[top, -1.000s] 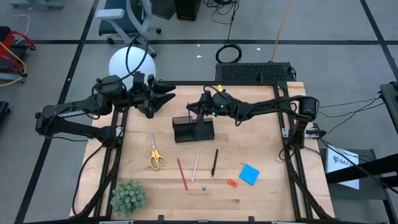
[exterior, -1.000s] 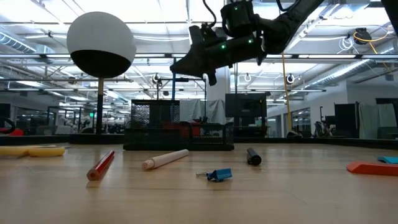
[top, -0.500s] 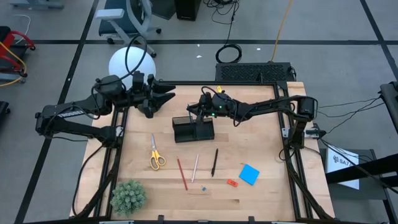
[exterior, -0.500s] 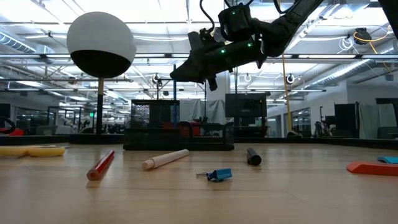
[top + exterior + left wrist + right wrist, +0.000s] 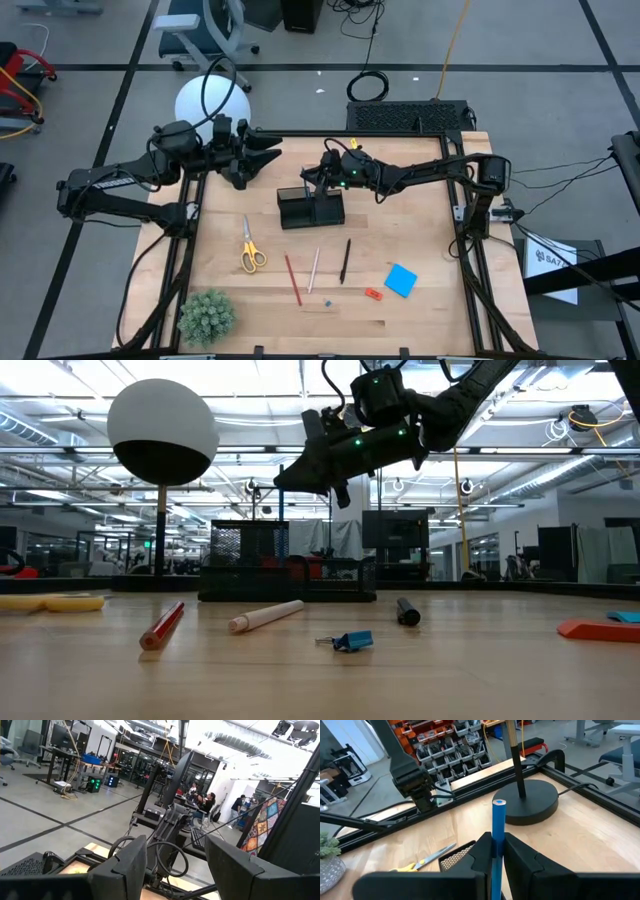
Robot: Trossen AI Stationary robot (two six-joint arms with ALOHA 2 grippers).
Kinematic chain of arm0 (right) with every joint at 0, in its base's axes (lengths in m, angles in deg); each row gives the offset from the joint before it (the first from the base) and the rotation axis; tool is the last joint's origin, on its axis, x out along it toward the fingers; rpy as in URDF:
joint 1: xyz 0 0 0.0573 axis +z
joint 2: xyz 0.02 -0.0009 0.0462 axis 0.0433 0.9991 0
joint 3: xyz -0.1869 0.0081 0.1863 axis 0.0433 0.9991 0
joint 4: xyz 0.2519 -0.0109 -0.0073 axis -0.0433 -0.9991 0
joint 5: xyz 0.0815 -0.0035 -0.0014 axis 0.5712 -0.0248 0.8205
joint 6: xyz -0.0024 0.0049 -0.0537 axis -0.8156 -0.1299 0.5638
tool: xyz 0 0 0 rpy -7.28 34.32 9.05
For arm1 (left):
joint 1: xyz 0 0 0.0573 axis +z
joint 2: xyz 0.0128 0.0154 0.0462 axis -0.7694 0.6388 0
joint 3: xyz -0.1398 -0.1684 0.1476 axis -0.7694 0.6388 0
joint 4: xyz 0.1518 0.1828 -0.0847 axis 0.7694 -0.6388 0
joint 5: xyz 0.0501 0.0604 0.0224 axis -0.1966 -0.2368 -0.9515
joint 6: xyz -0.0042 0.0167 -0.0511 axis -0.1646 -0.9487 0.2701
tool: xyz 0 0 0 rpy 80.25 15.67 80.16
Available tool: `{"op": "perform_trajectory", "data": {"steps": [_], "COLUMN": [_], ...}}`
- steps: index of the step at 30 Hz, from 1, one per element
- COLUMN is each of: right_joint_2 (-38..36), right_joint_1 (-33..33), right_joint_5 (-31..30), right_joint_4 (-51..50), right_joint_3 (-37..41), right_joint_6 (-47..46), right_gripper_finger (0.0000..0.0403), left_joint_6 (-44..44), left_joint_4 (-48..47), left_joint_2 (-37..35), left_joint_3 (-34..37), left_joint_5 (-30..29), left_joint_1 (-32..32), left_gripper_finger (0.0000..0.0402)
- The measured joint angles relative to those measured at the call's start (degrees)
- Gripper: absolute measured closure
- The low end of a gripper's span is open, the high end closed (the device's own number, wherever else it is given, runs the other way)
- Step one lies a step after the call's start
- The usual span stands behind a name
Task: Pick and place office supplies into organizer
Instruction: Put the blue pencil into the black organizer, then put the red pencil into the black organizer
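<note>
- We are seeing the right gripper (image 5: 493, 851) hanging above the organizer (image 5: 310, 207), its fingers pinching a blue pencil (image 5: 498, 832) that is standing upright between them.
- We are finding the left gripper (image 5: 268, 149) waiting near the table's far left edge, jaws spread, holding nothing.
- Scissors (image 5: 250, 246), a red pencil (image 5: 292, 279), a pale pencil (image 5: 314, 269), a black pen (image 5: 345, 260) and a blue note pad (image 5: 401, 280) are lying on the table in front of the organizer.

Right tool (image 5: 493, 851) seemingly pinched shut, left tool (image 5: 175, 865) spread, aloft.
</note>
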Motion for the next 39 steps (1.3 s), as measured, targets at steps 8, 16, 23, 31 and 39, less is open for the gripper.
{"op": "perform_trajectory", "data": {"steps": [8, 16, 23, 31, 39], "right_joint_2": [0.0, 0.0, -0.1, -0.2, -3.2], "right_joint_1": [0.0, 0.6, 0.7, 0.8, 1.3], "right_joint_5": [-1.7, -1.7, -2.6, -3.0, -2.7], "right_joint_4": [0.0, 0.0, -0.1, 3.9, 3.2], "right_joint_3": [0.0, 0.0, 0.0, 0.0, 0.0], "right_joint_6": [0.0, 0.0, 0.0, 0.0, 2.2], "right_gripper_finger": [0.0364, 0.0338, 0.0276, 0.0248, 0.0251], "left_joint_6": [0.0, 0.0, -0.1, 0.0, 1.5], "left_joint_4": [0.0, 0.0, 0.0, -0.1, -0.1], "left_joint_2": [0.0, 0.0, 0.0, 0.0, 0.0], "left_joint_3": [0.0, 0.0, 0.0, 0.0, 0.0], "left_joint_5": [0.0, 0.0, -0.1, 0.0, 1.7], "left_joint_1": [0.0, 0.0, 0.0, 0.0, 0.0], "left_gripper_finger": [0.0206, 0.0206, 0.0206, 0.0206, 0.0206]}}
